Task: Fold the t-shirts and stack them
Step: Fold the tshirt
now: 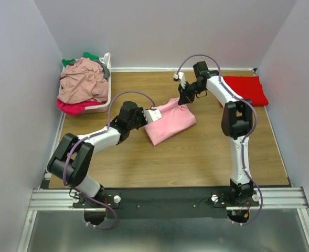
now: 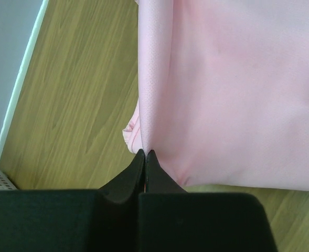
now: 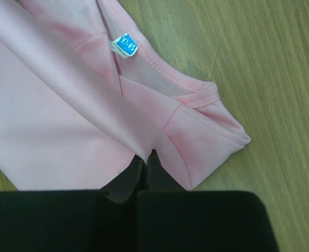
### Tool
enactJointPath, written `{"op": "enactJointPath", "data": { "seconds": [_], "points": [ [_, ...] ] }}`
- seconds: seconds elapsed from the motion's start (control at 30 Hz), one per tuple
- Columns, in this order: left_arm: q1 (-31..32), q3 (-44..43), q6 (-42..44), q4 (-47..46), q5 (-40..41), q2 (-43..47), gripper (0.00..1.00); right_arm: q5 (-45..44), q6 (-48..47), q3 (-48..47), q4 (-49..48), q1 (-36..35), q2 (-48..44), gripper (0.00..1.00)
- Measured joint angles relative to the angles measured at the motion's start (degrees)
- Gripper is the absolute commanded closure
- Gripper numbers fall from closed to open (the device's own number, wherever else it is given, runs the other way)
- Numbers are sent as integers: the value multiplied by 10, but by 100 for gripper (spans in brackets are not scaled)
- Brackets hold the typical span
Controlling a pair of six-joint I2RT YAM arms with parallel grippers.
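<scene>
Both pinched shut on pink t-shirt [image 1: 170, 123] edges, left fingers [image 2: 129, 179], right fingers [image 3: 127, 182]

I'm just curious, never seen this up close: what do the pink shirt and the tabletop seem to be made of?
The pink t-shirt looks like soft matte knit fabric, perhaps cotton or a blend: fine mesh-like texture, stitched collar, limp folds. The tabletop looks like wood or wood-look laminate: brown grain streaks, faint sheen; I cannot tell which.
</scene>
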State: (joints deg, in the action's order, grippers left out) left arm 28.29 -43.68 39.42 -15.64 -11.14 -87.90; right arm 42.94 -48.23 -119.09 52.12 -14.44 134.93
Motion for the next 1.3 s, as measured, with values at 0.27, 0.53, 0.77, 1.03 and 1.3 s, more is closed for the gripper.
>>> {"op": "enactJointPath", "data": {
  "seconds": [0.27,0.53,0.77,1.03,1.3],
  "points": [
    [-4,-41,-1,-17,9,-62,100,-21,57,8,-47,0,0,100],
    [-13,-165,-63,1,90,-160,52,-80,160,73,-149,0,-16,61],
    [-23,-301,-146,55,174,-235,2,-251,304,135,-283,-2,-43,12],
    [-43,-297,-247,83,261,-118,1,-459,426,146,-383,-1,-81,15],
    [-52,-208,-343,86,169,76,16,-280,444,224,-387,20,-140,57]
  ]
}}
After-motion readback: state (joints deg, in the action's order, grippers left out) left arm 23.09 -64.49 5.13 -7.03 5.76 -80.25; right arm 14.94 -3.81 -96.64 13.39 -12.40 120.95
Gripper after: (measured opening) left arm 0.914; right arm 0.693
